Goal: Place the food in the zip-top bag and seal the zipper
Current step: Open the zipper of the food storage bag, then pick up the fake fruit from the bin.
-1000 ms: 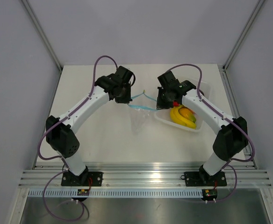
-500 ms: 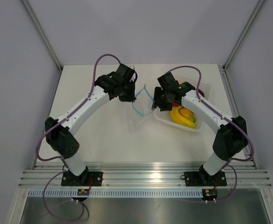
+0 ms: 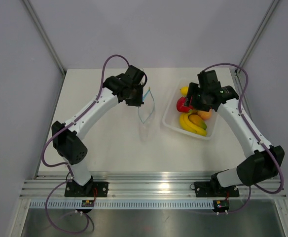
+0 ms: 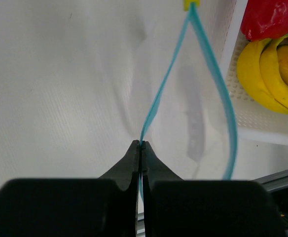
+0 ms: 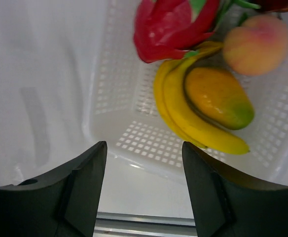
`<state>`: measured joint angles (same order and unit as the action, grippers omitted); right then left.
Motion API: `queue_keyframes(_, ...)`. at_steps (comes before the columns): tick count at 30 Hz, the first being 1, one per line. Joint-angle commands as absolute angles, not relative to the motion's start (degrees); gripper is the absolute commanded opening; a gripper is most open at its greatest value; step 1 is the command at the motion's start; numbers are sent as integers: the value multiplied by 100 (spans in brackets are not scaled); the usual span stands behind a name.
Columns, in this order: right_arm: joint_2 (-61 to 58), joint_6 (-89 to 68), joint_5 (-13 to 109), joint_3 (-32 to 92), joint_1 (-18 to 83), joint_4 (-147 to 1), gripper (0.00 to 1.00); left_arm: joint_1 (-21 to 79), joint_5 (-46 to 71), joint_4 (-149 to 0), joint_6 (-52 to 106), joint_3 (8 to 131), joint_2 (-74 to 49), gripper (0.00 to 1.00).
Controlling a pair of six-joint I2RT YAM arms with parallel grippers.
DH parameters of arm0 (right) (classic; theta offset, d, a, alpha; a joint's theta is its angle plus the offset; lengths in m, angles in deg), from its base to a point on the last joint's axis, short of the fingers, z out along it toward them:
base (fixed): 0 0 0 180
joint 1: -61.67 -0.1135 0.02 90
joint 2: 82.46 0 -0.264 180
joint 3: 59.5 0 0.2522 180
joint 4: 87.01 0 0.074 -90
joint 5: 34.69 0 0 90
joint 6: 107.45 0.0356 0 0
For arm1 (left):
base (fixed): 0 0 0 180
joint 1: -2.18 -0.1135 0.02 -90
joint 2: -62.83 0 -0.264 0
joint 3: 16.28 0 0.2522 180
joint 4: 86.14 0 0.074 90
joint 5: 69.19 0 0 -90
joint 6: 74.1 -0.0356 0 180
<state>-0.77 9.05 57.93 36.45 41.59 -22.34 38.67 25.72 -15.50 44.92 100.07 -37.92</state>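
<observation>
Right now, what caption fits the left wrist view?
Left gripper pinches the zipper of the open zip-top bag beside the tray holding a banana bunch.

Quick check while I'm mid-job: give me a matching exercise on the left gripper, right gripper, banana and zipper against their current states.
1. left gripper
2. right gripper
3. banana
4. zipper

A. unsealed, spread in a loop
B. open, over the tray
C. shut on the bag at its mouth edge
D. lying in the tray beside a mango

Pairs: 1-C, 2-B, 3-D, 4-A
</observation>
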Motion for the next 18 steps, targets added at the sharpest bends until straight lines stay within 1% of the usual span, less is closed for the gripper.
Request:
queue_keyframes(1, 173, 497, 6163, 3494, 4409, -1833, 70, 3875, 2784, -1438, 4289, 10426, -3859, 0)
queue_keyframes(5, 613, 330, 6024, 3573, 4418, -1796, 74, 3866, 2943, -1323, 4096, 10576, -3912, 0)
queue_keyframes(9, 797, 206, 5734, 3582, 4418, -1920, 74, 3875, 3004, -1227, 4051, 10708, -3947, 0)
queue_keyframes(13, 1254, 66, 5410, 3573, 4418, -1981, 73, 3875, 2969, -1270, 4025, 10655, -3938, 0)
queue_keyframes(18, 1589, -136, 5408, 3450, 4418, -2297, 73, 3875, 2916, -1314, 4051, 10541, -3938, 0)
